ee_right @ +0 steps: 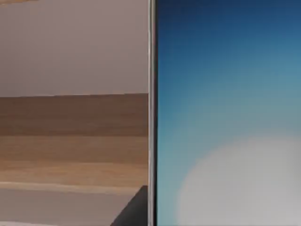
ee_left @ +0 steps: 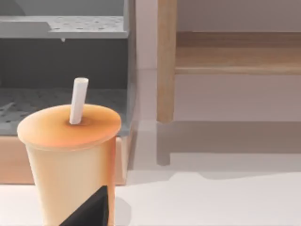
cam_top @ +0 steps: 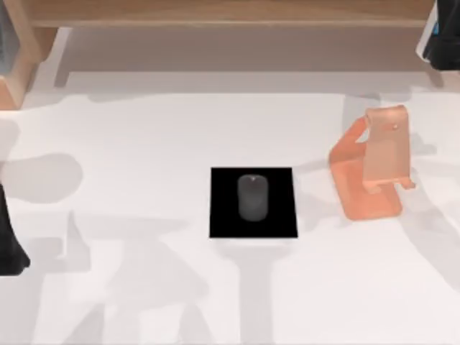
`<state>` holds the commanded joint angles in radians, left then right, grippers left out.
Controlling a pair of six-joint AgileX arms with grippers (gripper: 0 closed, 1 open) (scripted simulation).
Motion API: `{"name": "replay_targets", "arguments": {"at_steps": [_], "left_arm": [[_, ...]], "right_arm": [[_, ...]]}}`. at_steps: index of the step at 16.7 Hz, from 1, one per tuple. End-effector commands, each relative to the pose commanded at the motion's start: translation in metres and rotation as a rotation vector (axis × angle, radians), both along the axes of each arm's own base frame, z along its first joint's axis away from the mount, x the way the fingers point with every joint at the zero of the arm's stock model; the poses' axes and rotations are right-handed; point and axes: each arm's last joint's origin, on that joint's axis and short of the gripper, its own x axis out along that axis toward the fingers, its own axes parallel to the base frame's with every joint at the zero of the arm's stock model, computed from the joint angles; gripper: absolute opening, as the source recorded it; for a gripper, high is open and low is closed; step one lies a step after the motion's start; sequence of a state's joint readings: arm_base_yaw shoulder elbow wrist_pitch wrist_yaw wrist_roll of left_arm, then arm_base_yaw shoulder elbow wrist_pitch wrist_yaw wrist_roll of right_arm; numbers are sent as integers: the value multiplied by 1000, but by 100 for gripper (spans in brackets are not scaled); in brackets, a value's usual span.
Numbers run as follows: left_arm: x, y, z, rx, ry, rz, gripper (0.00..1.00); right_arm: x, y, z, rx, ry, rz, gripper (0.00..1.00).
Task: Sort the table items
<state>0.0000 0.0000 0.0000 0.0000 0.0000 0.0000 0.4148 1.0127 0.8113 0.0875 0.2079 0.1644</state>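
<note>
The dark grey oval mouse [cam_top: 253, 197] lies on a black square mat [cam_top: 223, 223] at the middle of the table. The smartphone [ee_right: 225, 117] stands upright right in front of the right wrist camera, its blue-white screen glowing and its white rim showing. In the top view its edge [cam_top: 430, 32] peeks in at the far right corner, with my right gripper [cam_top: 445, 39] shut on it. One dark fingertip [ee_right: 134, 209] sits beside the phone's rim. My left arm [cam_top: 10, 237] stays at the table's left edge.
An orange phone stand [cam_top: 370, 172] is on the table right of the mat. An orange cup [ee_left: 70, 160] with a white straw is close to the left wrist camera, before a grey rack [ee_left: 61, 56] and a wooden shelf post [ee_left: 166, 61]. A wooden shelf [cam_top: 230, 13] runs along the back.
</note>
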Motion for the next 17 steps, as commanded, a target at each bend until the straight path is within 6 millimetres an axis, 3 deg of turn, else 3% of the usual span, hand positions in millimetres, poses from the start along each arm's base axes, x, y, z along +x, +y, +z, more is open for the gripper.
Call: {"name": "replay_targets", "arguments": {"at_steps": [2, 6, 8, 15, 17], "left_arm": [[0, 0, 0, 0, 0, 0, 100], [0, 0, 0, 0, 0, 0, 100], [0, 0, 0, 0, 0, 0, 100], [0, 0, 0, 0, 0, 0, 100], [0, 0, 0, 0, 0, 0, 100]], "right_arm": [[7, 7, -21, -27, 68, 18, 0], [22, 19, -96, -133, 291, 21, 0], [29, 21, -121, -167, 347, 2, 0], [37, 24, -130, -175, 349, -19, 0], [37, 24, -130, -175, 349, -19, 15]]}}
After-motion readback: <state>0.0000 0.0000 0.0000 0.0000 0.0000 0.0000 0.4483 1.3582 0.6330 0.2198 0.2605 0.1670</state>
